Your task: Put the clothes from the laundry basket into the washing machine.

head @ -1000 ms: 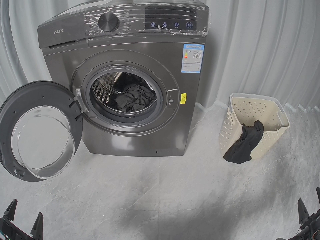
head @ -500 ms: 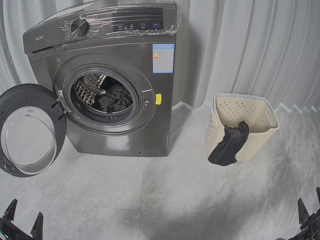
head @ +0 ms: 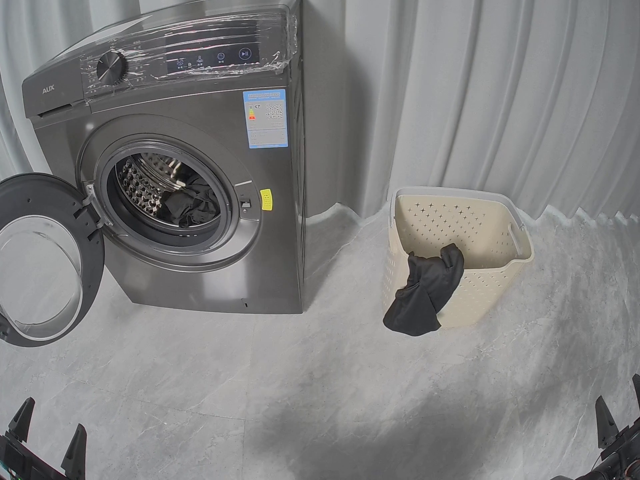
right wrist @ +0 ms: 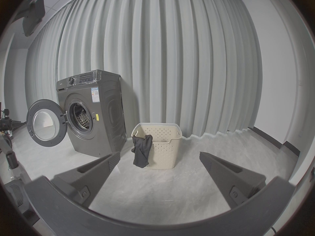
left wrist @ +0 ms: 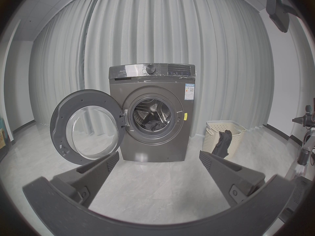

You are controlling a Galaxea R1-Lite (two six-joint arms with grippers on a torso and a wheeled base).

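Observation:
A grey front-loading washing machine (head: 187,168) stands at the left, its round door (head: 40,261) swung open to the left. Dark clothes (head: 190,205) lie inside the drum. To its right a cream laundry basket (head: 493,235) sits on the floor with a black garment (head: 423,291) draped over its front rim. My left gripper (head: 48,435) is open at the bottom left corner, far from the machine. My right gripper (head: 620,415) is open at the bottom right corner, well short of the basket. In the right wrist view the basket (right wrist: 164,145) and garment (right wrist: 141,149) lie ahead between my open fingers.
Pale pleated curtains (head: 480,81) hang behind the machine and basket. Grey marble-look floor (head: 320,381) stretches between me and both. The open door juts out over the floor at the left.
The whole head view has shifted: machine and basket now sit further left in the picture, so the camera has moved sideways to the right. Both grippers keep their place in the corners.

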